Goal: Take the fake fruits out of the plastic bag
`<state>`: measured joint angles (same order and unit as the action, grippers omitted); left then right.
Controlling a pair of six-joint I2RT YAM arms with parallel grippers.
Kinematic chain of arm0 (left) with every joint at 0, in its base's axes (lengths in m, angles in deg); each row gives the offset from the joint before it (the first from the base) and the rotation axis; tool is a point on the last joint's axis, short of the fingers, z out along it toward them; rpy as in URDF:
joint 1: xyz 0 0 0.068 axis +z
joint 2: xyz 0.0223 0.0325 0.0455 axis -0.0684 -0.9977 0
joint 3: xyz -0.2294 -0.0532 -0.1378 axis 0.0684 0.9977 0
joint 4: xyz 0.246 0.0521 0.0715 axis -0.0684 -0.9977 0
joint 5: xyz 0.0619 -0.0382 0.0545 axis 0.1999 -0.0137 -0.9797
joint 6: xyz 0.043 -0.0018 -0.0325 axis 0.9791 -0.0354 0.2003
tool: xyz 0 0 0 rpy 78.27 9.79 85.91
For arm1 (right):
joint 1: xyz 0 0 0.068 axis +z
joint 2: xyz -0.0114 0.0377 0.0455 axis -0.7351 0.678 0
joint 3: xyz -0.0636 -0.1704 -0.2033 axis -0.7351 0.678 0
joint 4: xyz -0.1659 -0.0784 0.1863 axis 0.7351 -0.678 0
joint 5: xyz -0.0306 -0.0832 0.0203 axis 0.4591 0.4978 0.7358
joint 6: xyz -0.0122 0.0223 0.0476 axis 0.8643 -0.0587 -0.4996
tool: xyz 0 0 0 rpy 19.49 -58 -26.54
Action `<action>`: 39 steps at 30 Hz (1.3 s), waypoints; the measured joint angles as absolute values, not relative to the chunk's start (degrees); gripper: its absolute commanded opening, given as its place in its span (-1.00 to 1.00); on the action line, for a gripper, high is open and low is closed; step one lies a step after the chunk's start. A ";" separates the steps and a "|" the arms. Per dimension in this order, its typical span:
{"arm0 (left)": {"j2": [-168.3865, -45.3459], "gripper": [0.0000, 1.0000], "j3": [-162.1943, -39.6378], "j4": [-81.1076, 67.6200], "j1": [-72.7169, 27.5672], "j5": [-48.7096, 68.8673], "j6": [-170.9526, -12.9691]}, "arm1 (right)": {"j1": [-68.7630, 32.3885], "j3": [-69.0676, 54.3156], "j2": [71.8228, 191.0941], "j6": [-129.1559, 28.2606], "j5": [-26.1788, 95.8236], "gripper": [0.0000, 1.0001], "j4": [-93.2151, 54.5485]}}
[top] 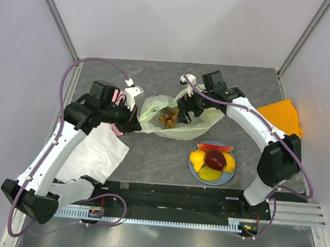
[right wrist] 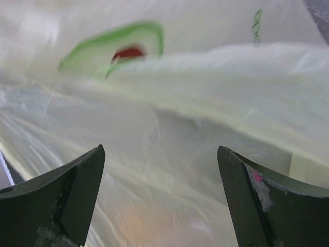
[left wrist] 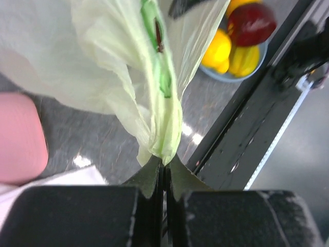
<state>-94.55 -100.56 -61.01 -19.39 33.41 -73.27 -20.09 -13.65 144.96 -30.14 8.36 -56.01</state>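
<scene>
Top external view: the plastic bag (top: 153,108) lies crumpled near the middle of the table (top: 156,157), its mouth gaping upward, with brown fake fruits (top: 167,120) inside. The left gripper (top: 136,122) is clamped on the bag's left edge. The right gripper (top: 183,110) sits at the bag's right side, jaws wide apart, gripping nothing. Nearer the front edge, a blue plate (top: 193,170) holds yellow, dark red and red fruits.

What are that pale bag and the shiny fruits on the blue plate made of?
The plastic bag looks like thin, translucent film: it crinkles and bunches where the left gripper pinches it. The fruits on the plate seem glossy moulded plastic, given their bright highlights, though that's uncertain.
</scene>
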 measured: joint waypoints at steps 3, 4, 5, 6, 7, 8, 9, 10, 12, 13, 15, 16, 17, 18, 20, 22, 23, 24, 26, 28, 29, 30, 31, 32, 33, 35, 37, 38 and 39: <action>-94.51 -0.97 -99.03 -63.37 -19.12 31.53 -70.86 | -19.89 -17.17 148.53 -33.31 10.32 0.96 -54.94; -94.35 -0.97 -98.18 -63.41 -18.99 30.96 -70.34 | -19.89 -18.52 150.19 -34.44 11.31 0.96 -54.20; -94.22 -0.97 -97.19 -63.41 -18.90 30.61 -69.90 | -19.89 -19.66 152.00 -35.62 12.92 0.96 -52.98; -94.16 -0.97 -96.51 -63.30 -18.90 30.53 -69.62 | -19.89 -20.19 153.29 -36.50 14.08 0.96 -52.39; -94.11 -0.97 -95.75 -63.19 -18.86 30.55 -69.35 | -19.89 -20.93 154.78 -37.48 15.59 0.96 -51.99; -94.11 -0.97 -95.12 -63.15 -18.77 30.59 -69.16 | -19.89 -21.76 156.29 -38.44 17.10 0.96 -51.82; -94.18 -0.97 -94.66 -63.13 -18.71 30.66 -69.03 | -19.89 -22.33 157.49 -39.12 18.41 0.96 -51.60; -94.27 -0.97 -94.35 -63.09 -18.69 30.81 -68.92 | -19.89 -23.11 158.82 -39.82 20.40 0.96 -51.53; -94.55 -0.97 -94.31 -62.89 -18.69 31.03 -68.85 | -19.89 -24.36 161.12 -40.91 23.70 0.96 -51.18; -94.70 -0.97 -94.31 -62.60 -18.69 31.23 -68.83 | -19.89 -24.82 162.01 -41.28 25.38 0.96 -51.10; -95.10 -0.97 -94.42 -62.25 -18.69 31.93 -68.68 | -19.89 -25.43 163.48 -42.09 28.09 0.96 -50.68; -95.34 -0.97 -94.48 -62.10 -18.69 32.23 -68.59 | -19.92 -25.69 163.98 -42.64 29.36 0.96 -50.44; -95.69 -0.97 -94.48 -61.88 -18.69 32.56 -68.46 | -19.92 -25.96 164.57 -43.14 30.61 0.96 -50.14; -96.01 -0.97 -94.48 -61.75 -18.69 32.89 -68.39 | -19.92 -26.37 165.18 -43.82 31.76 0.96 -49.79; -96.98 -0.97 -94.48 -61.27 -18.69 34.07 -68.37 | -19.89 -27.55 166.73 -45.13 33.91 0.96 -49.00; -98.22 -0.97 -94.53 -60.51 -18.69 35.49 -68.37 | -19.89 -29.26 169.07 -46.90 36.05 0.96 -47.71; -98.77 -0.97 -94.53 -60.20 -18.69 36.21 -68.39 | -19.89 -29.93 170.23 -47.67 36.94 0.96 -47.21; -99.21 -0.97 -94.53 -59.87 -18.71 36.78 -68.37 | -19.87 -30.79 171.39 -48.39 37.75 0.96 -46.83; -100.15 -0.97 -94.57 -59.17 -18.71 38.05 -68.39 | -19.63 -32.93 174.01 -49.50 39.92 0.96 -46.22; -100.84 -0.97 -94.61 -58.56 -18.71 38.83 -68.41 | -19.33 -36.25 177.40 -50.16 42.04 0.96 -46.05; -101.13 -0.97 -94.63 -58.15 -18.71 39.38 -68.41 | -19.11 -38.13 179.17 -50.33 43.20 0.96 -45.76; -101.33 -0.97 -94.68 -57.82 -18.71 39.62 -68.44 | -18.80 -39.92 180.83 -50.53 44.49 0.96 -45.50; -101.48 -0.97 -94.68 -57.49 -18.73 39.90 -68.44 | -18.43 -41.78 182.60 -50.81 45.88 0.96 -45.28; -101.50 -0.97 -94.68 -57.32 -18.73 39.95 -68.44 | -18.19 -42.81 183.69 -50.94 46.56 0.85 -45.13; -101.50 -0.97 -94.68 -56.99 -18.73 40.10 -68.46 | -17.97 -43.77 184.66 -50.97 47.17 0.78 -45.06; -101.48 -0.97 -94.68 -56.73 -18.73 40.84 -68.48 | -17.27 -45.06 186.47 -50.57 47.92 0.59 -44.39; -101.44 -0.97 -94.68 -56.73 -18.90 41.21 -68.50 | -17.08 -45.08 187.02 -49.74 47.96 0.48 -43.86; -101.39 -0.97 -94.68 -56.70 -19.01 41.37 -68.50 | -17.08 -45.08 187.13 -49.35 48.07 0.31 -43.62; -101.37 -0.97 -94.68 -56.73 -19.06 41.43 -68.50 | -17.14 -45.08 187.17 -48.91 48.35 0.22 -43.34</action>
<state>-101.37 -94.68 -56.73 -19.06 41.43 -68.50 -17.14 -45.08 187.17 -48.91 48.35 -43.34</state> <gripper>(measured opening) 0.033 0.756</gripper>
